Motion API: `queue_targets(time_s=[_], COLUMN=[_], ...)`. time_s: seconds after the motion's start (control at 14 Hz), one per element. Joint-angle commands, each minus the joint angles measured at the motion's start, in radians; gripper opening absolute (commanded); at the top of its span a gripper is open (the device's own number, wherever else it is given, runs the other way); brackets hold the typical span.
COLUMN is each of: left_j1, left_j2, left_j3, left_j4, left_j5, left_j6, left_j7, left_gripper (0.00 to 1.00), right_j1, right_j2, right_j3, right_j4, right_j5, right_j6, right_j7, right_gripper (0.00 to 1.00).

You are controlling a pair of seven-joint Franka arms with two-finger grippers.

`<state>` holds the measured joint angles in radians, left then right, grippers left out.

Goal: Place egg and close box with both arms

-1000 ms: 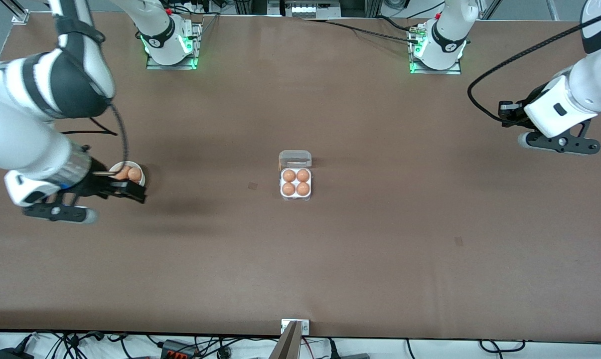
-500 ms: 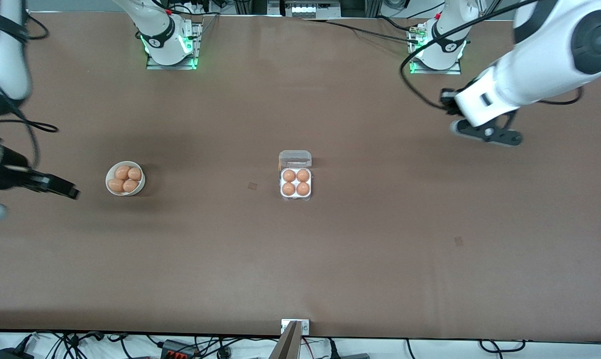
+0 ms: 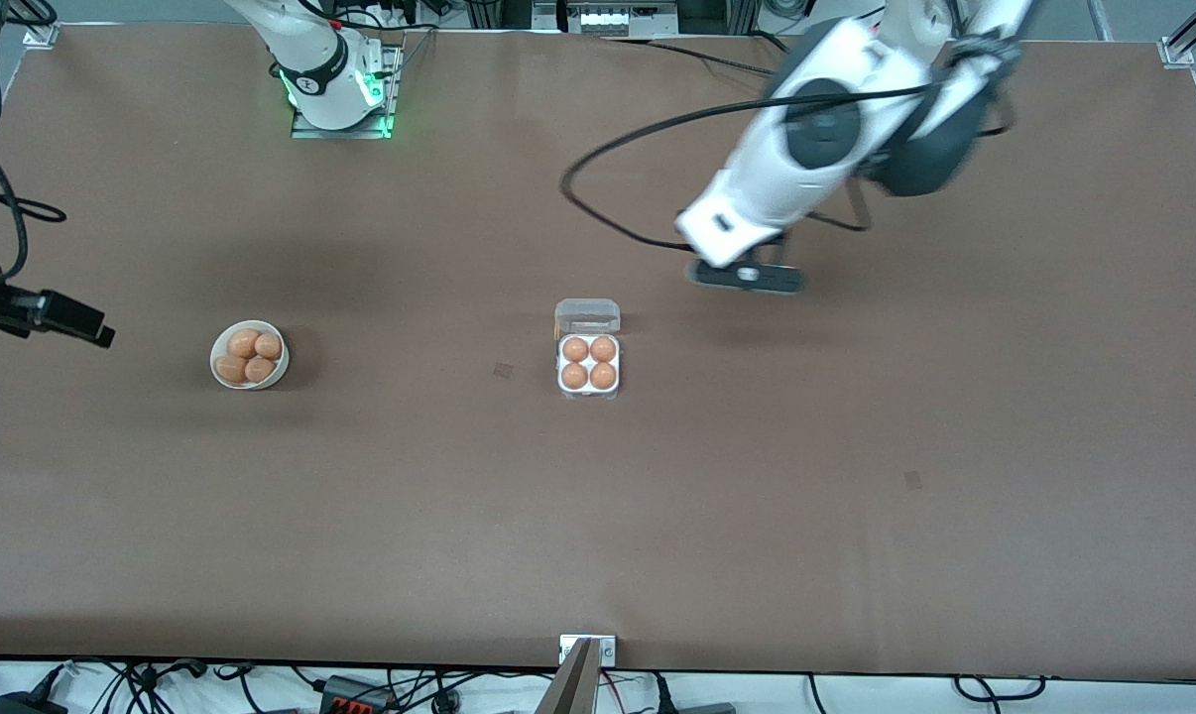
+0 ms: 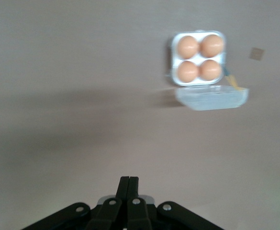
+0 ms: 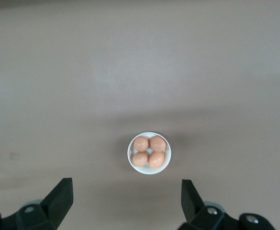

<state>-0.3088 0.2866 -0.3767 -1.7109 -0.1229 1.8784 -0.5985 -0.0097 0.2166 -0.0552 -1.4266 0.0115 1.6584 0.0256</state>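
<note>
**Box full, lid waiting to be shut**

The box [image 3: 589, 367] is sitting mid-table with an egg [image 3: 575, 349] in each of its four cells and its clear lid [image 3: 587, 315] lying open and flat on the side toward the robots' bases. That suggests the placing part is done and the closing is what is left.

The left gripper [image 4: 128, 184] is hanging over bare table near the box, toward the left arm's end, with its fingers pressed together and nothing between them. Closed fingers make a blunt tip, which would suit nudging the lid over, though that is only a guess. The right gripper [image 5: 126, 196] is being held over the table at the right arm's end, near the white bowl [image 3: 280, 369], its fingers spread wide and empty; this arm seems to be waiting.

The front view is showing both arms, the box and the bowl at once, but the left gripper's fingers are hidden there under the arm. The left wrist view is showing those shut fingers and the open lid's raised rim. The right wrist view is showing the four spare eggs [image 5: 149, 151] in the bowl from straight above.
</note>
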Motion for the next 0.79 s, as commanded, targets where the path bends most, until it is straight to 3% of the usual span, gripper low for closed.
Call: queue_targets(time_s=[0.0,0.43,0.71], left_j1=[-0.082,-0.2,-0.23], left_j2=[0.103,0.219,0.276], left_j3=[0.001,0.002,0.002], left_j4=[0.016,0.016,0.023], left_j5=[0.058,0.202,0.305], left_j6=[0.126,0.286,0.323], left_j7=[-0.111,-0.285,-0.339], left_gripper=[0.01,0.01,0.01], right_j1=[-0.004,-0.004,-0.004], right_j2=[-0.109,-0.212,-0.194], right_j3=[0.008,0.008,0.008], right_j4=[-0.142,-0.317,-0.272], right_j5=[-0.018,-0.01,-0.012], right_j6=[0.011,0.11,0.103], right_j7=[-0.027,-0.023,-0.02], right_gripper=[1.0,1.0,1.0])
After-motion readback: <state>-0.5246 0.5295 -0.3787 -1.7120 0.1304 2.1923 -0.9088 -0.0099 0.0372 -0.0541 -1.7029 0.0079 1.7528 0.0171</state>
